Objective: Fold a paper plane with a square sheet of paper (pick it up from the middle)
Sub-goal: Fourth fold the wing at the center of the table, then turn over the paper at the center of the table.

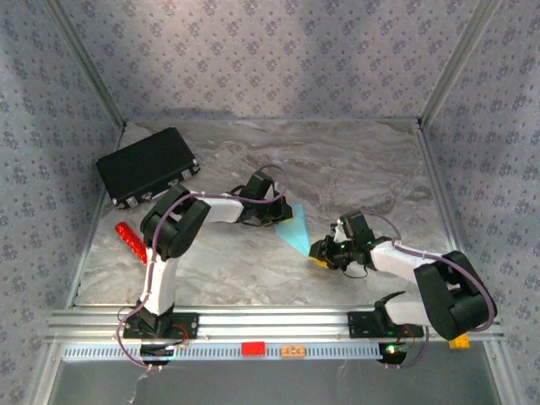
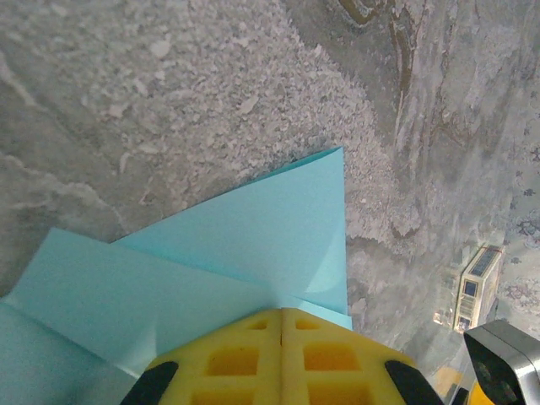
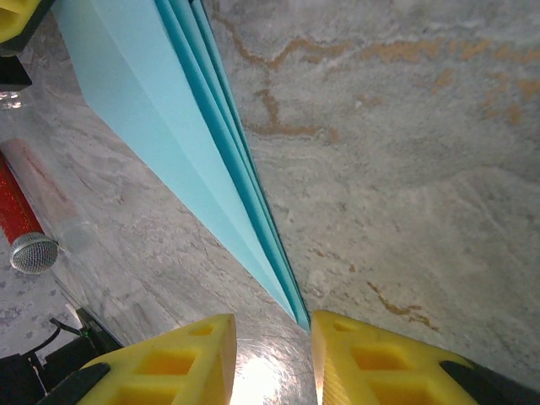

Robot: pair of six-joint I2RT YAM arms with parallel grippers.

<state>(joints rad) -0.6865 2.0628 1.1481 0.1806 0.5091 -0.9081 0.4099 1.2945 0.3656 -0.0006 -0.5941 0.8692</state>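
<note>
The left claw (image 2: 282,319) is pinched shut on the wide end of the slim, layered light cyan-blue paper plane (image 1: 292,229), at the middle of the grey marbled surface (image 1: 371,169). The right claw (image 3: 272,329) stands partly open and holds nothing, its yellow fingers (image 3: 177,359) flanking the plane's sharp tip.

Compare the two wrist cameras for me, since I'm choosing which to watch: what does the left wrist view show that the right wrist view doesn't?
Left wrist: the left hand with its pads shut on the paper plane at its broad folded end. Right wrist: the plane's layered edges tapering to a tip at the open right hand, plus a red stick. Both: cyan paper over the marble table.
</note>
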